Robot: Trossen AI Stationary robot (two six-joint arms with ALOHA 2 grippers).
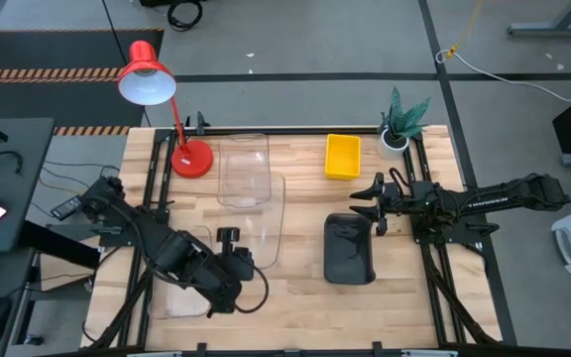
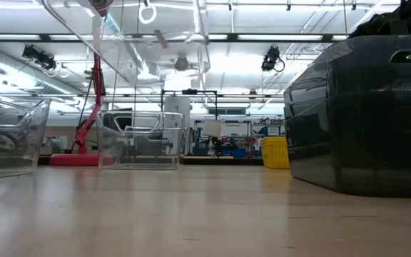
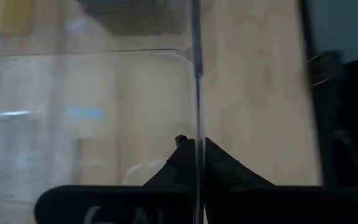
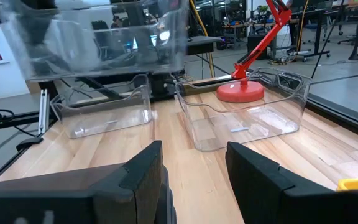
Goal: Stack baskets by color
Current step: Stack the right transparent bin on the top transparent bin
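Clear plastic rides pinched in the left gripper [image 3: 196,163], its jaws shut thin on one wall of a raised clear basket [image 1: 264,220], probably bound for the other clear basket [image 1: 243,171]. The right gripper [image 1: 373,203] waits part open and empty beside the grey stack [image 1: 349,249].

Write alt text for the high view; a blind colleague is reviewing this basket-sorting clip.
Seen from above, the left gripper holds a clear basket by its wall above the wooden table. The open right gripper waits beside a dark grey basket; a yellow basket sits near the far edge.
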